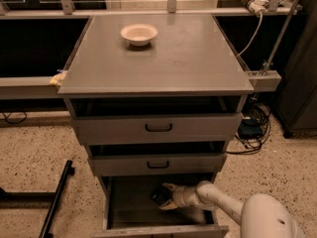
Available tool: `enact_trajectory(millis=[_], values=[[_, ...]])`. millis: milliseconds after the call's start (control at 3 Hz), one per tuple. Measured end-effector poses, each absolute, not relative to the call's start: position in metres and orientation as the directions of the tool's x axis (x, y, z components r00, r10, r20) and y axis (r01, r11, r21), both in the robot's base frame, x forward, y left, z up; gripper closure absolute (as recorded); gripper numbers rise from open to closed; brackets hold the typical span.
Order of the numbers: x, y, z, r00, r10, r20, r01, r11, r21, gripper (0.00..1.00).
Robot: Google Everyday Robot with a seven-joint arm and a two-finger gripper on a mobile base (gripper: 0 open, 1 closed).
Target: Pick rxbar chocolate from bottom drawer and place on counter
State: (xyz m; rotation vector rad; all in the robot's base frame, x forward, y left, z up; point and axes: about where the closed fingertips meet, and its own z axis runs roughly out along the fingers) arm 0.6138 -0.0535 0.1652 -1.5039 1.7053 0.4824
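My gripper (165, 198) sits low inside the bottom drawer (130, 205), right at the rxbar chocolate (158, 196). I cannot tell whether it has a hold on the bar or is merely against it. The bar is down in the drawer, toward the middle, at the end of my arm (218, 200) reaching in from the right. I judge the reach done and the grasp not yet made. What remains is grasping the bar, lifting it out past the two upper drawers and setting it on the counter (173, 63), where a bowl (139, 34) stands near the back.
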Motion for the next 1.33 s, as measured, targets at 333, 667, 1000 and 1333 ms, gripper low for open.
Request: enact_trajectory(millis=[333, 667, 1000, 1333], values=[[0.616, -0.048, 0.152, 0.018, -0.649, -0.761, -0.957, 0.21, -0.202, 0.36], [0.615, -0.047, 0.139, 0.002, -0.652, -0.759, -0.961, 0.208, -0.181, 0.37], [0.614, -0.049, 0.129, -0.018, -0.656, -0.755, -0.963, 0.215, -0.165, 0.36], [0.613, -0.056, 0.118, -0.042, -0.664, -0.747, -0.962, 0.229, -0.15, 0.37]])
